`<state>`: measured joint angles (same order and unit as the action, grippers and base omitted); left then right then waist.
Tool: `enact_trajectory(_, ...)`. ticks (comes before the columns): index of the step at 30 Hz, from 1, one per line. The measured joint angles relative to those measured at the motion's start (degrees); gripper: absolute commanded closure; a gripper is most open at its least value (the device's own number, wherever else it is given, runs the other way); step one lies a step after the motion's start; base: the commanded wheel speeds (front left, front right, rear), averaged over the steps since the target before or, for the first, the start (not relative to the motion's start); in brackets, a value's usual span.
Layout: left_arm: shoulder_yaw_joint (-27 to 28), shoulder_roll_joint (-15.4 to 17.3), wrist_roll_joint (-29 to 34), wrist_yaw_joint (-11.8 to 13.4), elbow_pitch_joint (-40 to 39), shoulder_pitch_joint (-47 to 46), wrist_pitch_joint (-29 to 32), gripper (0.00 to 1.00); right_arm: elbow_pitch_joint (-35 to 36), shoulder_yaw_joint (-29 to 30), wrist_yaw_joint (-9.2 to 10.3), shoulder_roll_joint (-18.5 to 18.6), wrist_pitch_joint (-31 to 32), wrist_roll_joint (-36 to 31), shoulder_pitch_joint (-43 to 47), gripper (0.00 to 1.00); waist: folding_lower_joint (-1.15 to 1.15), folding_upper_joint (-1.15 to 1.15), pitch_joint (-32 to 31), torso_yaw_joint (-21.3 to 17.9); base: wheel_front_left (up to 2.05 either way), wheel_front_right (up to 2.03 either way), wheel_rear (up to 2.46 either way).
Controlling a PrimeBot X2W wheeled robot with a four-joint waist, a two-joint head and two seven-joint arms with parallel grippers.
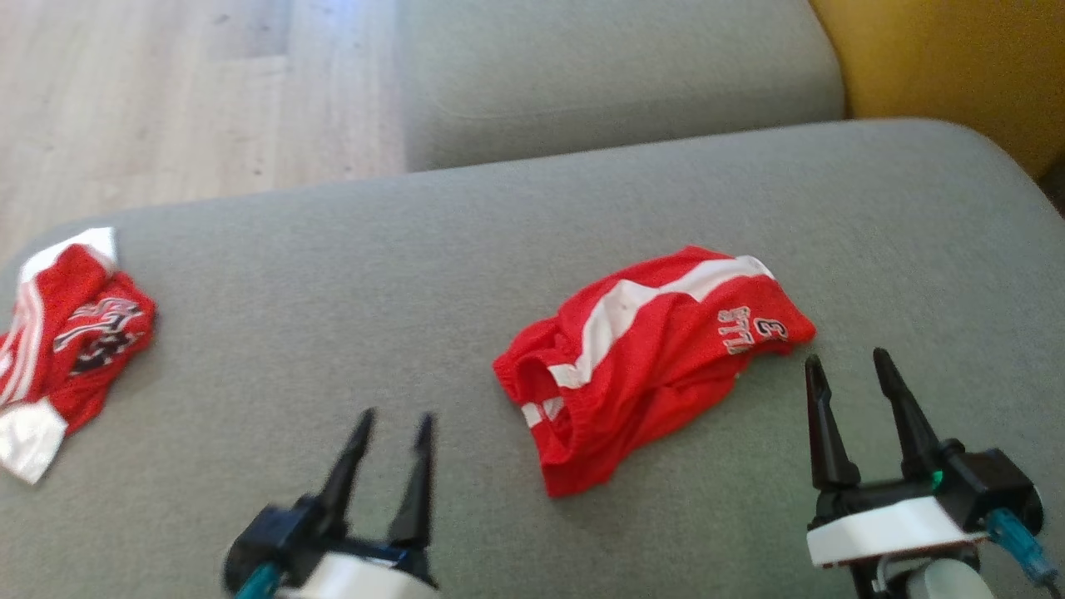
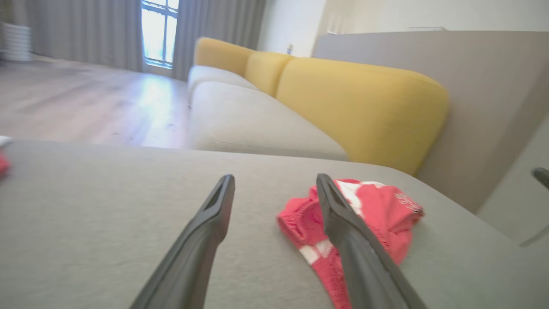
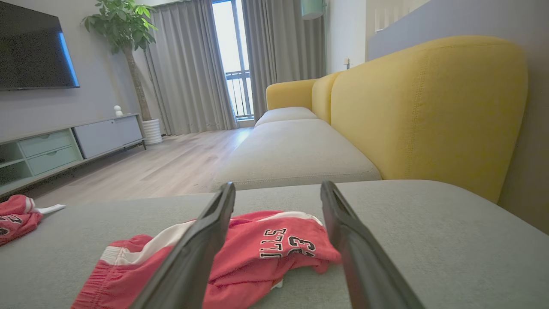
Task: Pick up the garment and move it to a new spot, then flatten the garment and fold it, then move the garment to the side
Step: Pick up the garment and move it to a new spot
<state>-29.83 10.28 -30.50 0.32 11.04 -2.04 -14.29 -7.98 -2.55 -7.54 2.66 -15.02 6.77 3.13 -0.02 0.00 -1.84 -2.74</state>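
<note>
the red shorts [image 1: 649,366] lie bunched on the grey cushion [image 1: 333,274] between the left gripper [image 1: 396,416] and right gripper [image 1: 847,358], both with jaws apart and empty, so pinching only one loose layer could drag the heap into a worse tangle.

Grey sofa cushion [image 1: 349,274] carried 2 items: red shorts [image 1: 657,366] w/ white stripe, crumpled, right of centre; 2nd red-white garment [image 1: 75,341] bunched at the left edge, well apart from the shorts.
</note>
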Motion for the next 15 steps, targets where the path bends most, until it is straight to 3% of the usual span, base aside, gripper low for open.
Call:
enact_trajectory(3,6.8,-2.0,5.3,2.7,-2.6,5.3,0.0,0.0,-0.6,-0.1,0.0,0.0,0.0,0.5,0.7,0.0,0.01,0.0,-1.3,1.7,0.0,0.0,0.0)
enact_trajectory(10,15.6,-4.6,13.3,5.0,-7.4,13.0,-0.1,0.0,-1.1,-0.8,0.0,-0.1,0.0,0.1,2.9,0.0,0.01,0.0,-3.8,4.2,0.0,0.0,0.0)
enact_trajectory(15,18.5,-5.4,17.3,4.5,-9.4,15.8,-0.2,0.0,-1.3,-0.8,0.0,-0.1,0.0,-0.5,5.6,0.0,0.01,0.0,-4.6,4.7,0.0,0.0,0.0)
